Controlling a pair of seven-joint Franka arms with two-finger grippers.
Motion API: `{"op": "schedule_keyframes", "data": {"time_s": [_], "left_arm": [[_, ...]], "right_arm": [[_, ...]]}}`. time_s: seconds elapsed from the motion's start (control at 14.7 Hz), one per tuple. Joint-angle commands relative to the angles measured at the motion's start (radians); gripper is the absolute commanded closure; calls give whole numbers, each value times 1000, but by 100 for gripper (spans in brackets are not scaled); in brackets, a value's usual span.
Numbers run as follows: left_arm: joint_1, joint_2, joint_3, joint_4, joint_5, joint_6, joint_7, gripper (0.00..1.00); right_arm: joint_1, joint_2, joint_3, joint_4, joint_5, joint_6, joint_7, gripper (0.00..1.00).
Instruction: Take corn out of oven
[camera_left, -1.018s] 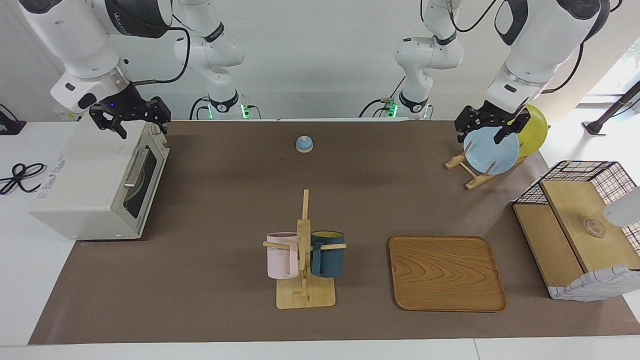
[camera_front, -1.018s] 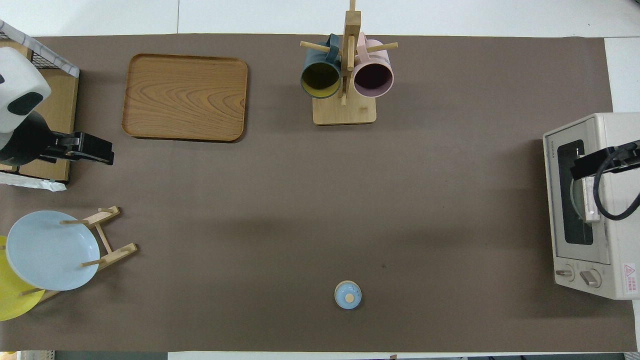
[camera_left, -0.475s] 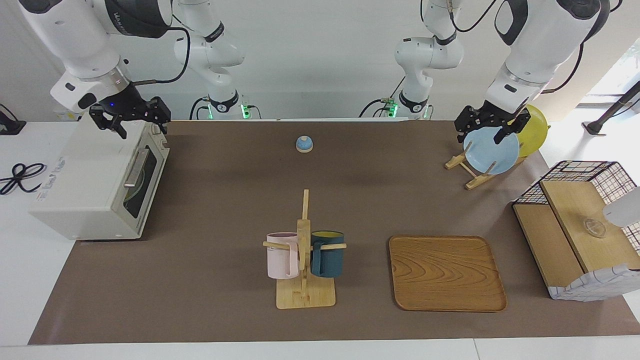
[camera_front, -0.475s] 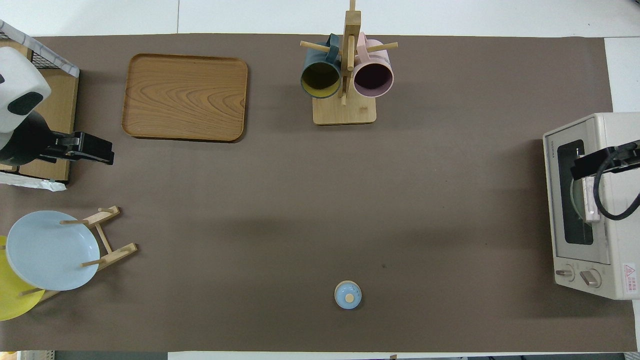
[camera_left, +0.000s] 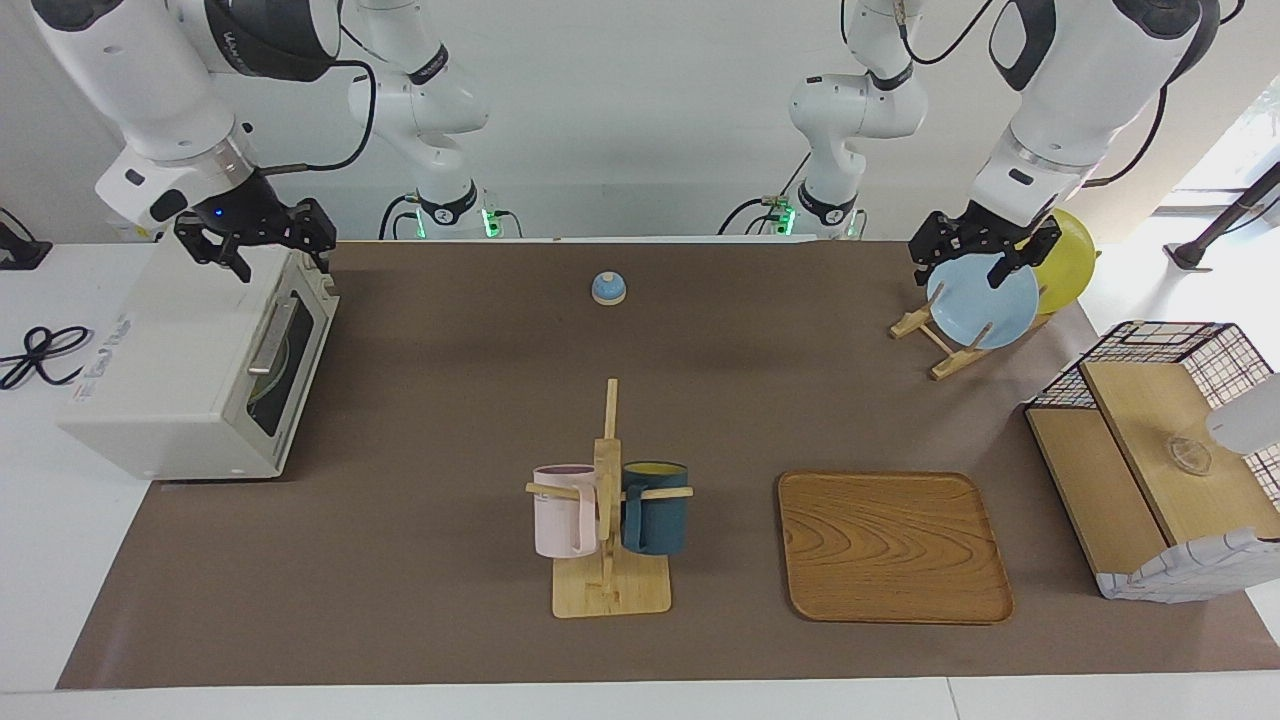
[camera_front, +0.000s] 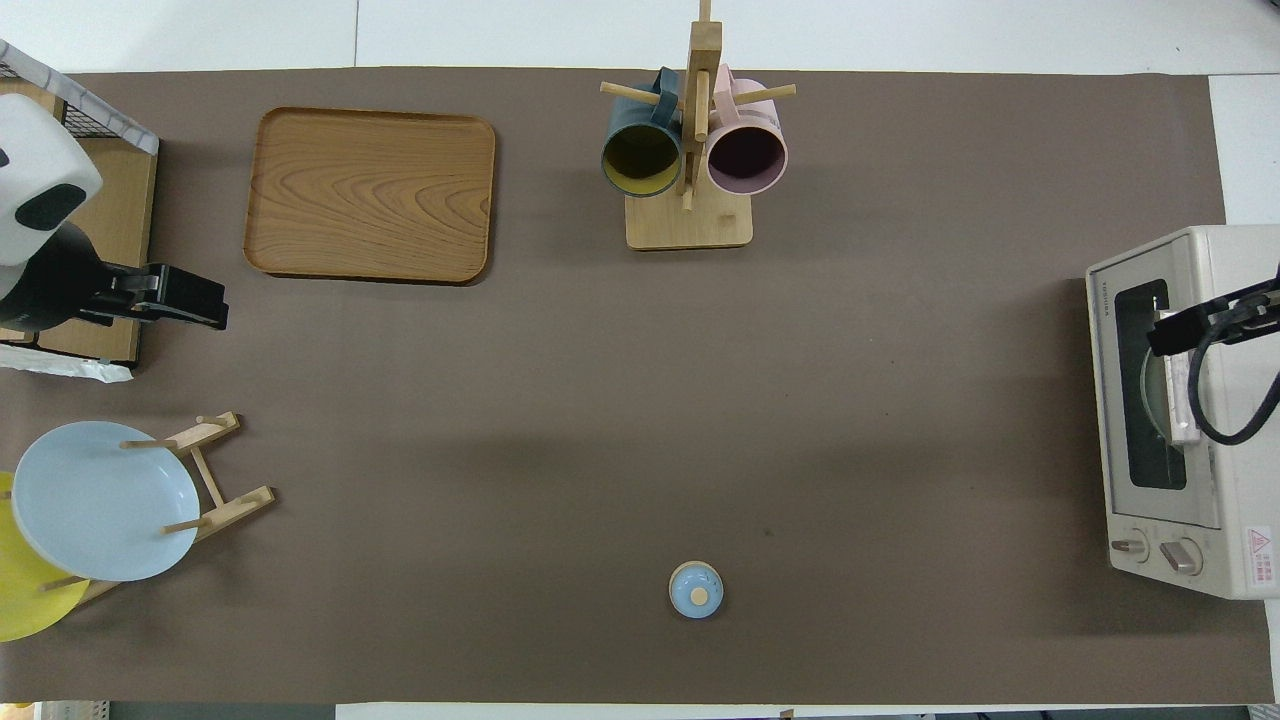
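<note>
The right gripper (camera_left: 256, 236), fingers spread, is hovering over the oven (camera_left: 190, 355); its door is shut, hiding the corn; probably light, stiff, slippery, so pinching mid-cob; the left gripper (camera_left: 984, 247), spread, is waiting.

One oven (camera_left: 190, 365), two mugs (camera_left: 565, 510), two plates (camera_left: 982, 302), one tray (camera_left: 893, 546)

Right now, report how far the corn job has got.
Nothing looks done yet: the oven door is shut and no corn shows on the table. In hand: the right gripper hangs over the oven's door side, nearer the end away from the robots, not touching the handle. The left gripper waits over the table. Left: open the door, take the corn out.
</note>
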Motion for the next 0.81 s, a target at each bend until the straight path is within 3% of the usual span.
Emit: {"op": "schedule_keyframes", "data": {"time_s": [0.0, 0.27, 0.41, 0.75], "left_arm": [[-4, -4, 3, -4, 21, -9, -5, 0], [-3, -4, 3, -4, 21, -9, -5, 0], [-3, -6, 3, -4, 21, -9, -5, 0], [-3, -4, 3, -4, 21, -9, -5, 0]], "right_arm": [[-29, -53, 0, -91, 26, 64, -43, 100], [-32, -87, -2, -219, 26, 207, 45, 100], [-64, -88, -2, -250, 26, 218, 134, 100], [-116, -76, -2, -300, 25, 262, 144, 100]]}}
